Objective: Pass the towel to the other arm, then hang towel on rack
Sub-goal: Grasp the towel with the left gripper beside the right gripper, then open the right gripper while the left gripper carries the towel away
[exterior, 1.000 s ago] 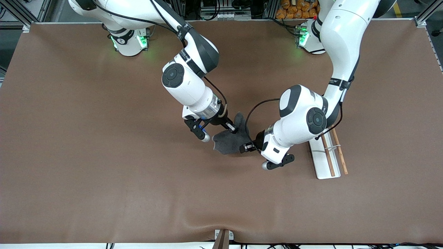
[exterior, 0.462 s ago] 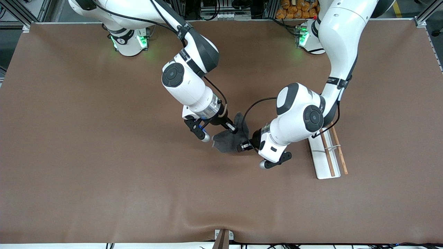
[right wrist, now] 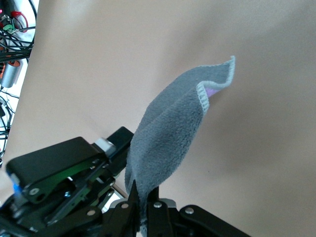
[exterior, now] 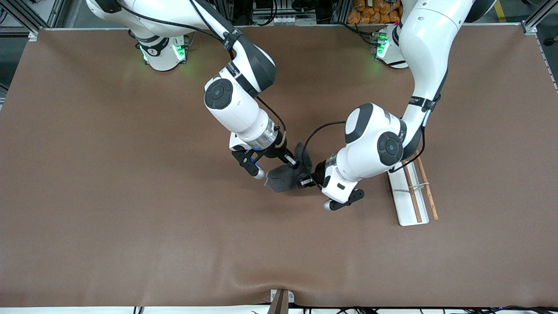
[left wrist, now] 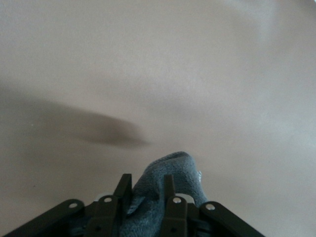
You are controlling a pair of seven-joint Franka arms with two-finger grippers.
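The dark grey towel (exterior: pixel 282 181) hangs in the air over the middle of the table, between the two grippers. My right gripper (exterior: pixel 293 165) is shut on its upper edge; in the right wrist view (right wrist: pixel 144 191) the towel (right wrist: pixel 173 123) rises from the pinched fingers, hem showing. My left gripper (exterior: pixel 306 182) has reached the towel's other end; in the left wrist view (left wrist: pixel 146 180) its fingers stand open on either side of the towel (left wrist: pixel 173 168). The rack (exterior: pixel 403 205), a white base with two brown rods (exterior: pixel 412 196), lies toward the left arm's end of the table.
The brown table mat (exterior: pixel 130 196) is bare around the arms. The left arm's elbow hangs over the rack's end nearest the robot bases. The left gripper's body (right wrist: pixel 59 170) shows close beside the towel in the right wrist view.
The left arm has moved toward the right gripper, bringing its open fingers around the towel's end. The right gripper holds the towel still.
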